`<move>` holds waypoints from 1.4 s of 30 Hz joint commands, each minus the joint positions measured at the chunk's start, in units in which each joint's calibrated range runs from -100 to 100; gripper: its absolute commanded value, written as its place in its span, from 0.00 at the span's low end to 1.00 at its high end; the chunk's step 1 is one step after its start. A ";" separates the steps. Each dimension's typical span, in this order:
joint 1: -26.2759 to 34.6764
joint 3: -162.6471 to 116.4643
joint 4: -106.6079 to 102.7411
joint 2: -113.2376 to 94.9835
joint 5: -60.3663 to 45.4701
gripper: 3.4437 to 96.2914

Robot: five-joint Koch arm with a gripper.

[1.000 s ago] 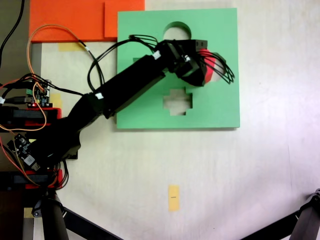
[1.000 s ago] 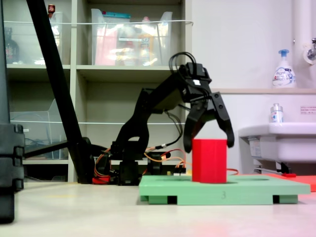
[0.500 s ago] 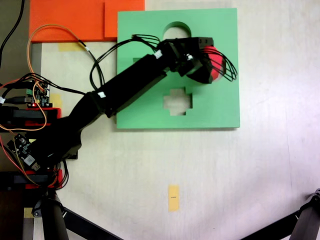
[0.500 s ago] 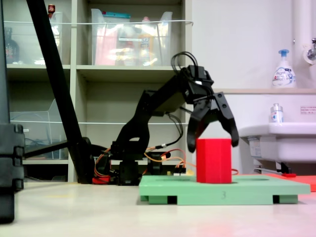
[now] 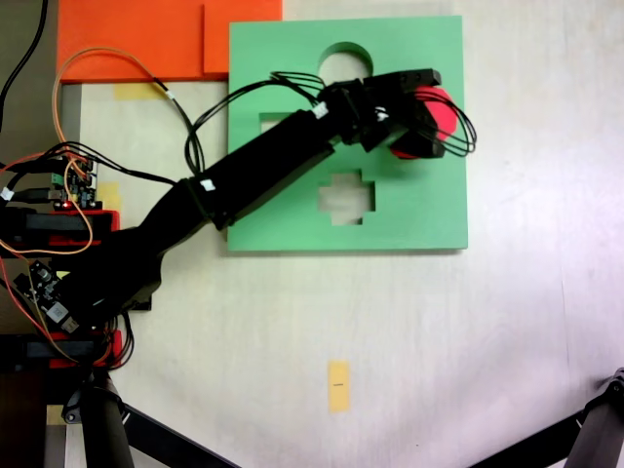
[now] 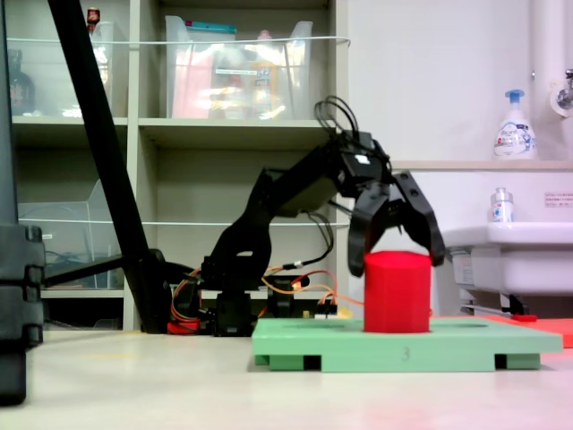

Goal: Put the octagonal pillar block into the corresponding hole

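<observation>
Overhead, in the first exterior view, the gripper (image 5: 429,122) hides most of the octagonal pillar block (image 5: 441,114) and whatever cutout lies beneath. Its jaws straddle the block's top, spread and not pinching. The block stands upright on the green foam board (image 6: 466,345), before shelving (image 6: 179,134) and a sink (image 6: 510,255).

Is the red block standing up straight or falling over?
Standing upright. In the second exterior view the red block has straight vertical sides and a level top, resting on the green board.
</observation>
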 commanded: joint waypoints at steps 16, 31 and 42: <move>1.51 3.71 -0.02 0.12 -5.71 0.35; 2.74 3.61 -4.16 2.36 -8.84 0.44; 2.93 3.61 -15.23 4.03 -5.18 0.97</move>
